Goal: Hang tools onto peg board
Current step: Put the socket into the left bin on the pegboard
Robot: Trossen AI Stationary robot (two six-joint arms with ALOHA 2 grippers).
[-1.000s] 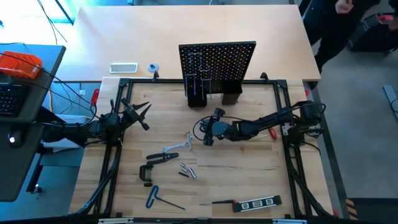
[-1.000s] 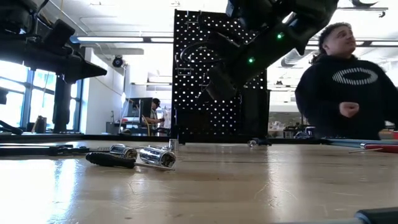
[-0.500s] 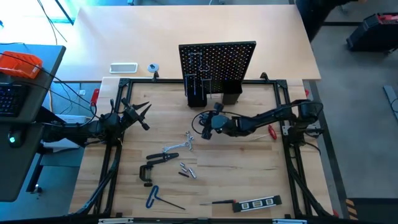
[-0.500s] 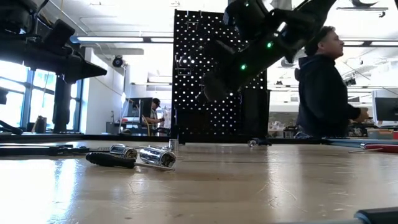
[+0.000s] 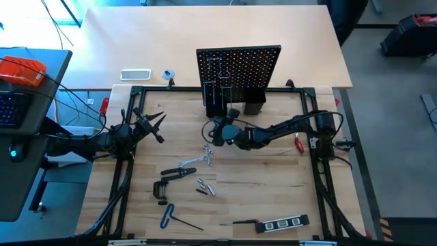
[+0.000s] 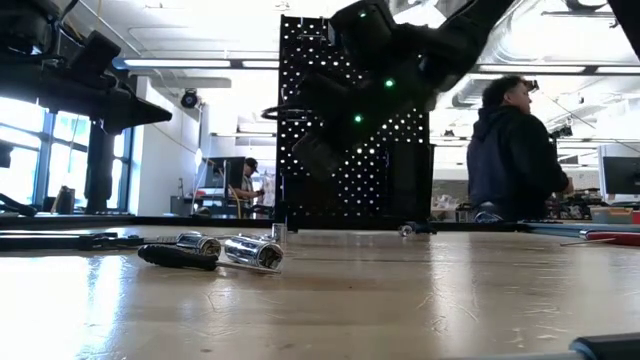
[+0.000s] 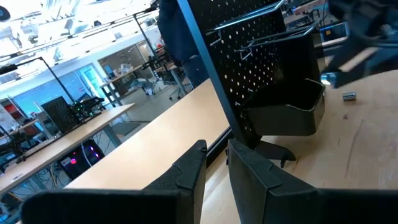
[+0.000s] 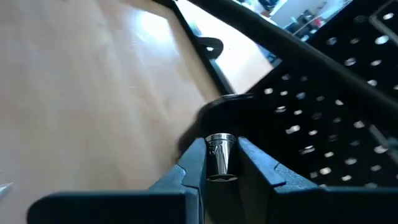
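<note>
While the right gripper (image 8: 217,163) pinches a small silver socket (image 8: 219,155) just before the peg board (image 5: 239,68), a slip could drop it — the grip looks shallow.

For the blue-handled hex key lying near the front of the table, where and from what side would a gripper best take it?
The blue-handled hex key lies flat near the table's front-left, apart from the C-clamp. Probably best gripped across its thicker blue handle, coming straight down from above with fingers spanning the handle's width; the thin shaft angling off toward the right looks too slim for a sure hold.
</note>
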